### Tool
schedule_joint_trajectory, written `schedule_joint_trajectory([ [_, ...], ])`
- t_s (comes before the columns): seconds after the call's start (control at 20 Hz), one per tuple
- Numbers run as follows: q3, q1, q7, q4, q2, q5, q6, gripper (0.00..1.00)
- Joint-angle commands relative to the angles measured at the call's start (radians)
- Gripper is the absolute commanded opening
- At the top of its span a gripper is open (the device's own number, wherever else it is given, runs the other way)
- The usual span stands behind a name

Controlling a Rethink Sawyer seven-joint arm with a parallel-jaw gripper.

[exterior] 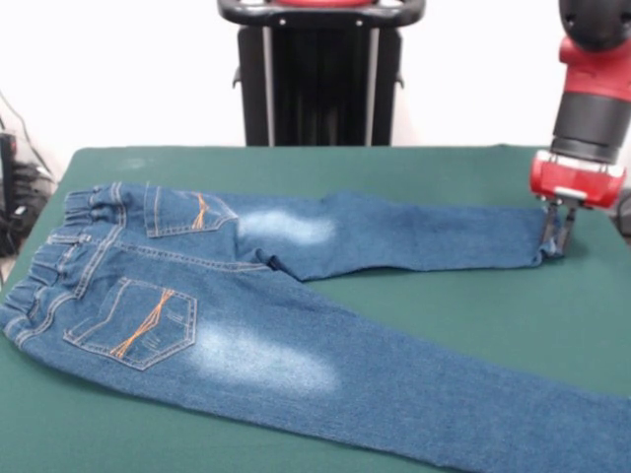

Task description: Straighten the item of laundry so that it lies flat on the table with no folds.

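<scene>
The item of laundry [296, 335], a small pair of blue jeans, lies back side up on the green table [463, 296]. Its elastic waistband is at the left and both legs run to the right. The near leg reaches past the right edge of the picture. The far leg ends at a cuff [537, 236] by the table's right side. My gripper [558, 235] comes down from the upper right and its narrow fingers are pinched on that cuff. The cuff's edge is slightly raised and wrinkled there. The legs spread apart in a V.
The black pedestal [320, 79] stands behind the table's far edge. Dark cables and gear [18, 192] sit off the table's left side. Bare green felt shows between the two legs and along the far edge.
</scene>
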Motion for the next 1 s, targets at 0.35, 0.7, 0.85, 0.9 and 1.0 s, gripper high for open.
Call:
schedule_joint_trajectory([
  [0.35,0.114,0.027,0.034,-0.029,0.059,0.100,0.031,0.00],
  [0.7,0.122,0.018,0.027,-0.025,0.060,0.093,0.016,0.00],
  [0.85,0.112,0.023,0.037,-0.023,0.063,0.096,0.000,1.00],
  [0.9,0.104,0.028,0.040,-0.026,0.064,0.096,-0.002,1.00],
  [1.0,0.126,0.014,0.044,-0.010,0.056,0.109,-0.001,1.00],
])
